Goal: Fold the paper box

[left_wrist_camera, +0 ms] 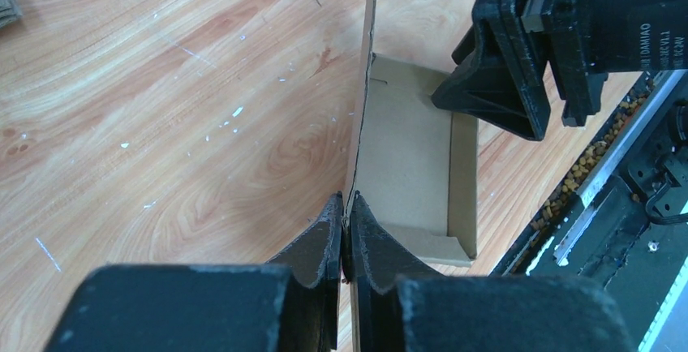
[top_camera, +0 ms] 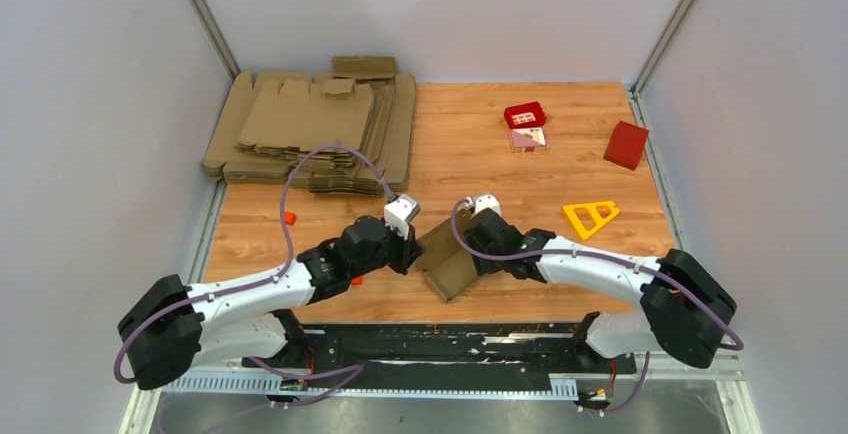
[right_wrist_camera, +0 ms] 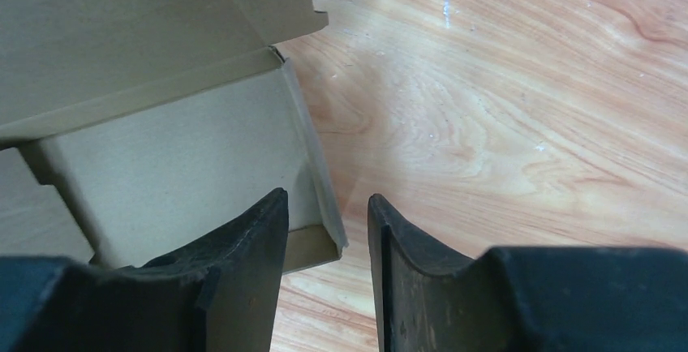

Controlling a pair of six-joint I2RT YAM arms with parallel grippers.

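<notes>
The left end effector (left_wrist_camera: 344,234) pinched the box (top_camera: 447,254)'s upright flap. The right end effector (right_wrist_camera: 327,242) stood partly open, straddling a side wall. The box sat near the desk (top_camera: 500,169)'s front edge.

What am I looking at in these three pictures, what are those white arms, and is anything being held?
These are two robot arms mounted on a metal frame in front of a wooden table. One picture looks down from above; the other two come from cameras on each wrist. The left gripper is shut on a wall of the small paper box. The right gripper stands open astride the box's edge, gripping nothing. Farther back lie a pile of flat cardboard, a red box, a red tray and a yellow triangle.
</notes>
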